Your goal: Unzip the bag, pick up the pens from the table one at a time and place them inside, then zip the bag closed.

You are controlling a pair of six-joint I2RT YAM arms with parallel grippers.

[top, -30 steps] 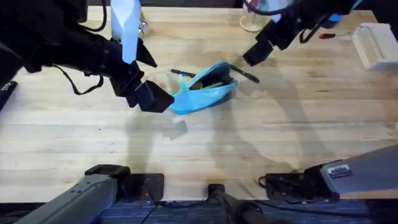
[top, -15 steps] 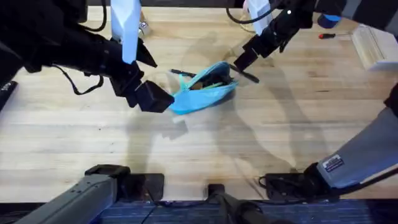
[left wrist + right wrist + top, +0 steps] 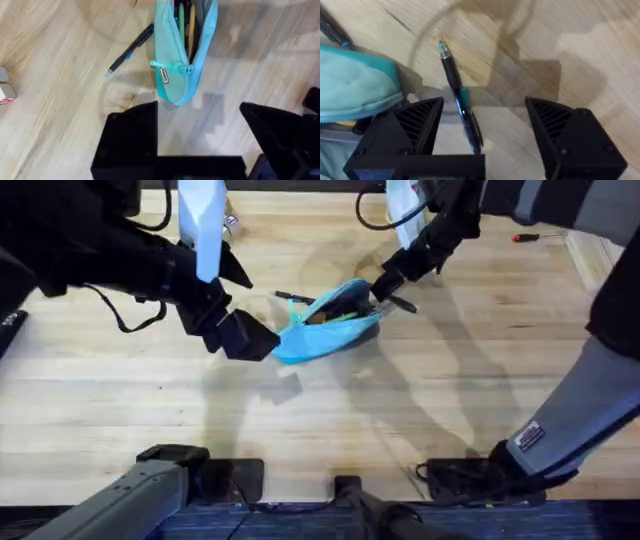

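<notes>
step: I'm lining the right gripper [image 3: 482, 131] over a pen [image 3: 457, 95] beside the unzipped bag [image 3: 330, 323]
fingers: both grippers wide, empty (left gripper [image 3: 200, 132] hovering by bag)
next: lowering, pinching the barrel

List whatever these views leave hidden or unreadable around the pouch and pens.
- Pouch contents: left wrist view, far end cut off by the frame edge.
- Pen rear end: right wrist view, behind the right end effector.
- Label text on the pouch: left wrist view, too small.
- Other pen: overhead, partly behind the pouch.
</notes>
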